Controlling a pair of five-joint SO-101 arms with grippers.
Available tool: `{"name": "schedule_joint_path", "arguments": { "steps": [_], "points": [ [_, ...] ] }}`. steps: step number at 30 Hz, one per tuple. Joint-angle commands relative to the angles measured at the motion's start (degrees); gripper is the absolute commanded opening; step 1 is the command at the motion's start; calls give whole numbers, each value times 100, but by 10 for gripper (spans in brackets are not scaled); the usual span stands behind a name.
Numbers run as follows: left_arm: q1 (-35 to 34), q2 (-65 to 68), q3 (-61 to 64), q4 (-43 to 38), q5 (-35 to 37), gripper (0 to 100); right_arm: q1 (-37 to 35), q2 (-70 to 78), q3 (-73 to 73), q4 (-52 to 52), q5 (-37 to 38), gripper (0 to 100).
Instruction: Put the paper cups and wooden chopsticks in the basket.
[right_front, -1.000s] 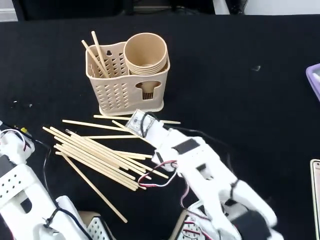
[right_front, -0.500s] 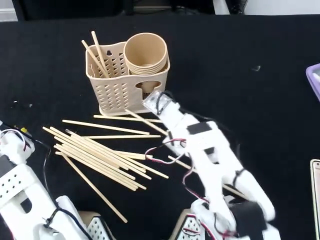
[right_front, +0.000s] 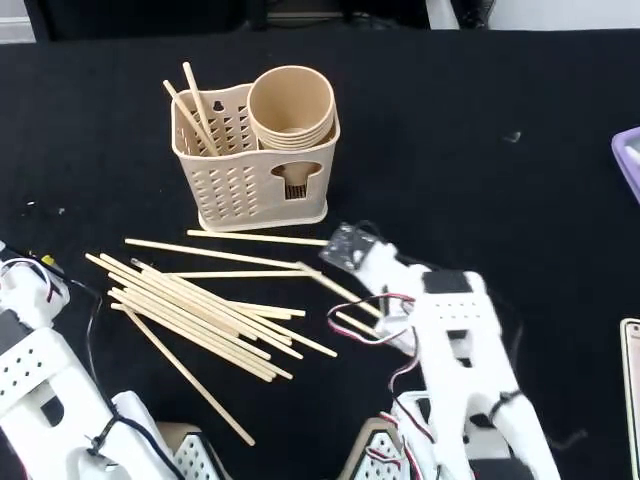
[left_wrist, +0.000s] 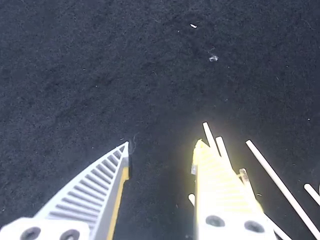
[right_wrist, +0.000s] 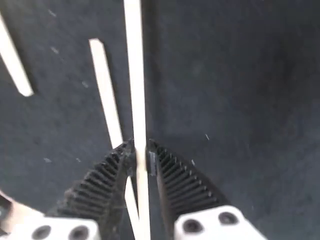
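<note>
A beige perforated basket (right_front: 245, 175) stands at the back left, with stacked paper cups (right_front: 291, 105) in one compartment and two chopsticks (right_front: 196, 108) upright in the other. Several loose wooden chopsticks (right_front: 195, 310) lie fanned on the black cloth in front of it. My right gripper (right_wrist: 140, 146) is shut on one chopstick (right_wrist: 135, 85). In the high view that chopstick (right_front: 335, 287) slants out from under the right arm (right_front: 445, 310), right of the pile. My left gripper (left_wrist: 162, 146) is open well above the cloth beside some chopstick ends (left_wrist: 280, 187).
The left arm (right_front: 40, 380) sits at the front left corner. A purple container (right_front: 628, 160) shows at the right edge, and a pale flat object (right_front: 632, 370) lies lower on that edge. One chopstick (right_front: 260, 237) lies along the basket's foot.
The right arm moved toward the basket, then swung back right and toward the front, and has just closed on a chopstick. The left arm has stayed put.
</note>
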Motion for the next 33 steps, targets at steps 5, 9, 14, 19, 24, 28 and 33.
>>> {"name": "schedule_joint_path", "arguments": {
  "steps": [5, 9, 14, 19, 24, 28, 33],
  "points": [
    [75, -97, -84, -88, -18, 210, -9, -611, 224, 615, 211, 91],
    [75, -97, -84, -88, -18, 210, -220, -1086, 233, 1108, 211, 135],
    [75, -97, -84, -88, -18, 210, -598, -1657, 356, 1248, 185, 139],
    [75, -105, -75, -88, -18, 210, -1116, -1789, 1218, 448, 0, 203],
    [75, -105, -66, -88, -18, 210, -1125, -1798, 1552, -325, -334, 235],
    [75, -105, -66, -88, -18, 210, -1134, -1789, 1569, -334, -299, 219],
    [75, -105, -66, -88, -18, 210, -1134, -1789, 1578, -334, -299, 70]
  ]
}}
